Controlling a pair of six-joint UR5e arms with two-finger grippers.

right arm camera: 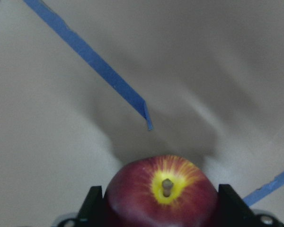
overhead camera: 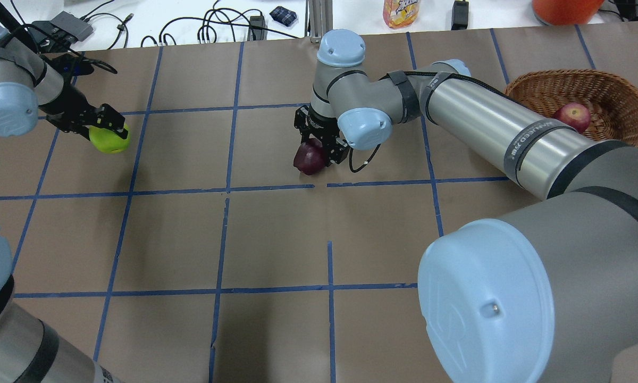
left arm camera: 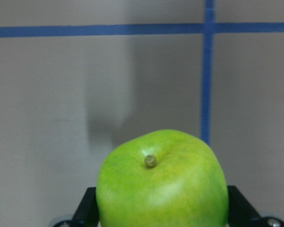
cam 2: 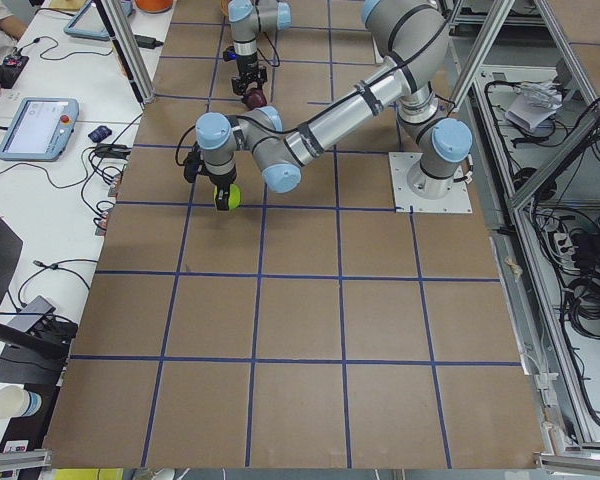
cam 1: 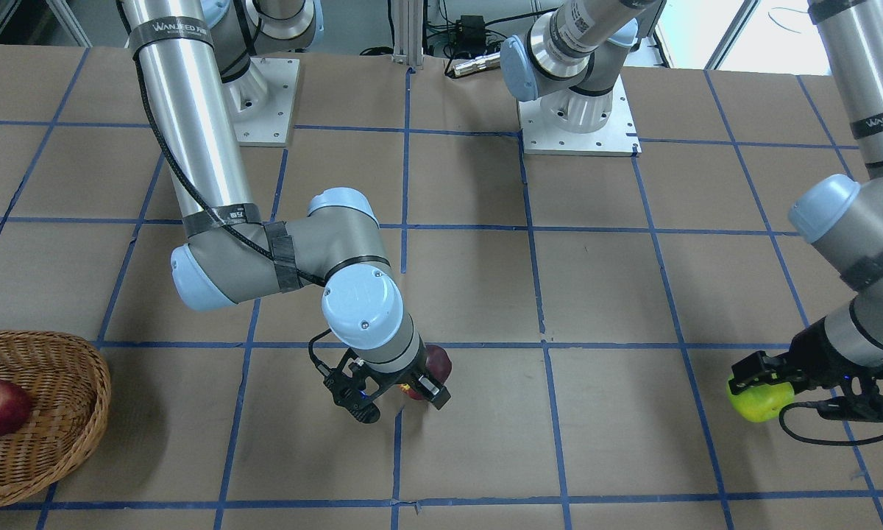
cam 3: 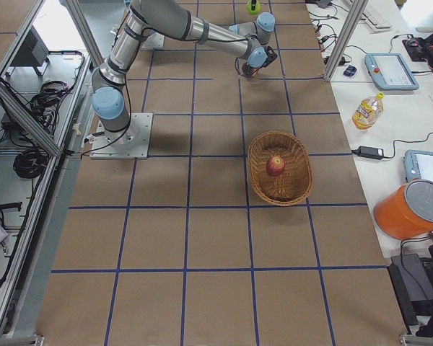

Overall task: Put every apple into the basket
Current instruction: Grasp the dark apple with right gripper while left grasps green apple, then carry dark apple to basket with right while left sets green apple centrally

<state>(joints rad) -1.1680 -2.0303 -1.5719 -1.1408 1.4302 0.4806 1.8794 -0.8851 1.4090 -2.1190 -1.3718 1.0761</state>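
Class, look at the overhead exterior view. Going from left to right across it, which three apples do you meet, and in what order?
green apple → maroon apple → red apple, which lies in the basket

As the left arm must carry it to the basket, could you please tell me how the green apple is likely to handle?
Round, the green apple would probably roll if released on the flat table. It looks firm, so the left end effector should not squash it, though the glossy skin might slip.
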